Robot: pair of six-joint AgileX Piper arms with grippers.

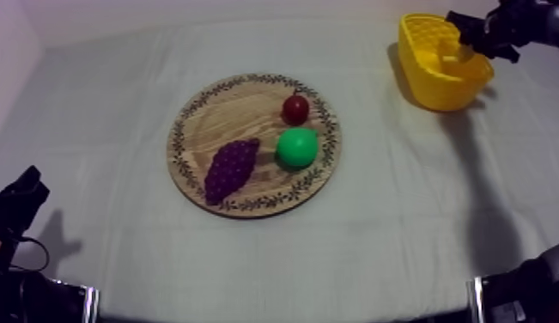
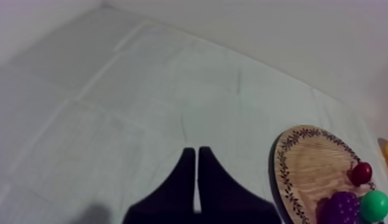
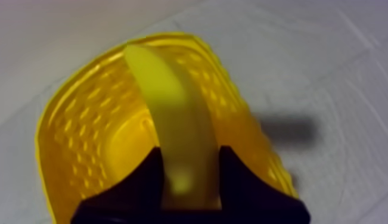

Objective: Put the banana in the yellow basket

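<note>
- Nearest the lens in the top view, your left hand sits low at the left edge of the bench, well apart from everything else.
- Mid-bench in that view lies the wooden board, and you have three toys on it: the grapes, a small red fruit and a green pear. The small red fruit and the pear sit just beside each other, with the grapes a little apart on the side toward your left arm.
- At the far right of the bench, your right hand hangs over the yellow basket.
- In the left wrist view, your left hand has its fingers pressed together into a narrow wedge, holding nothing, above bare bench. The wooden board lies off to one side, carrying the grapes, small red fruit and pear.
- In the right wrist view, your right hand pinches the banana between both fingers. The banana reaches out across the open mouth of the yellow basket, which stands directly under it. You cannot tell whether the banana touches the basket's inside.
</note>
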